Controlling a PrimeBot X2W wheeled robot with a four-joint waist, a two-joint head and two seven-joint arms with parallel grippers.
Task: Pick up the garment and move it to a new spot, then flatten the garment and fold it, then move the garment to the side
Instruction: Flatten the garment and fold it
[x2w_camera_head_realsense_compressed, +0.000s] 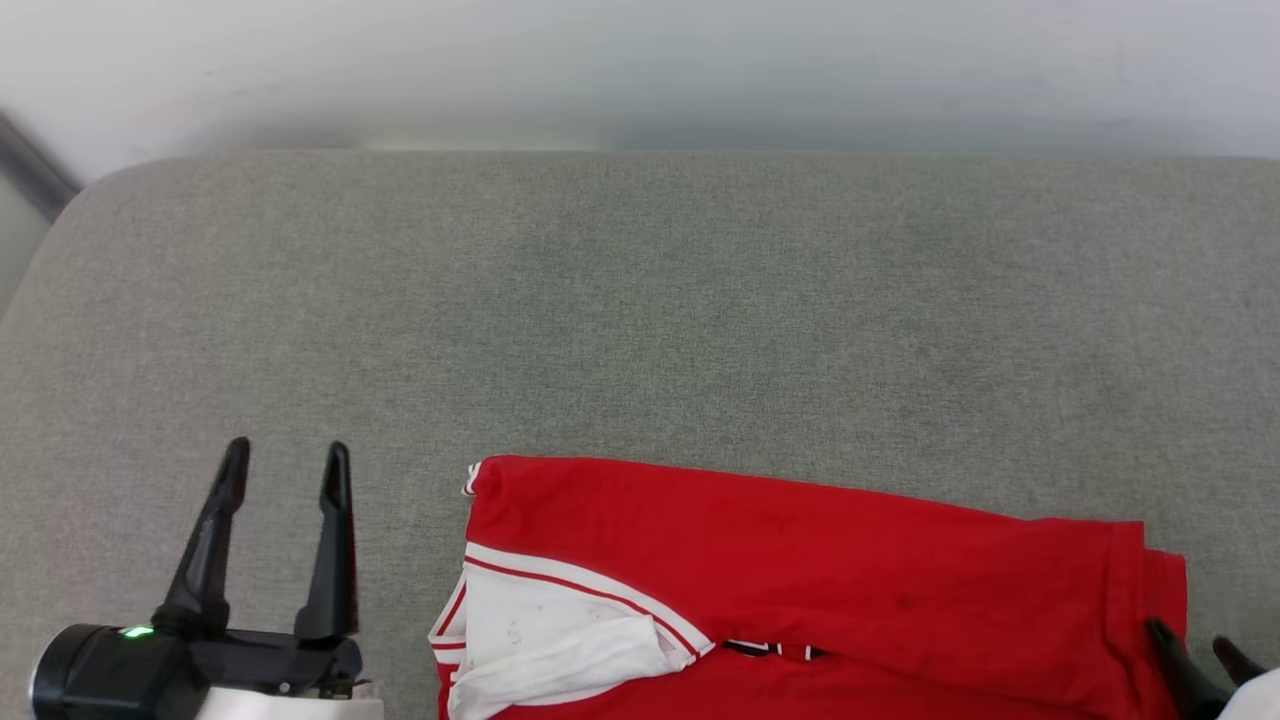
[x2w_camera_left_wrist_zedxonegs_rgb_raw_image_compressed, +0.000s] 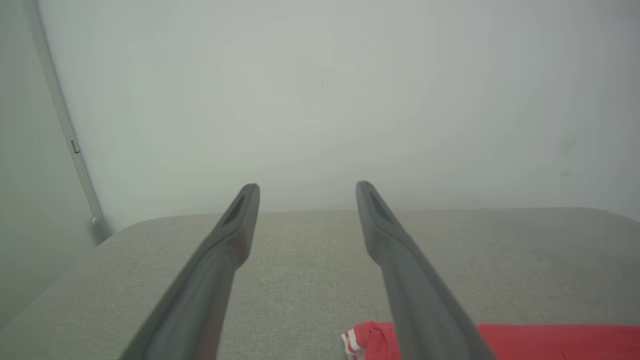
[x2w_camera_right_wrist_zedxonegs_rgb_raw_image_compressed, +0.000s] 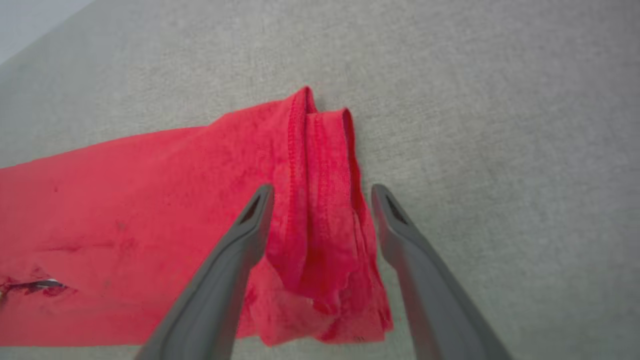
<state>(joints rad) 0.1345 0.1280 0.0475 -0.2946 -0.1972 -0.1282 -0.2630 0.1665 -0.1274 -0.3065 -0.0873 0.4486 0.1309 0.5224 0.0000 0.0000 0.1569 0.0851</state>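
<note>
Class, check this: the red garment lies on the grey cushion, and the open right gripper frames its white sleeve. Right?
No. The right wrist view shows the open right gripper framing the red hem end of the garment; the white sleeve lies nearer the left gripper.

garment (x2w_camera_head_realsense_compressed: 800, 560): soft red knit cloth, matt | cushion (x2w_camera_head_realsense_compressed: 640, 300): grey coarse-woven fabric, matt

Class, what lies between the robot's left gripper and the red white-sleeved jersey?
Bare grey woven upholstery separates the left gripper from the red jersey, as the head view shows.

Print (x2w_camera_head_realsense_compressed: 770, 649) on garment (x2w_camera_head_realsense_compressed: 800, 560) unreadable
</note>
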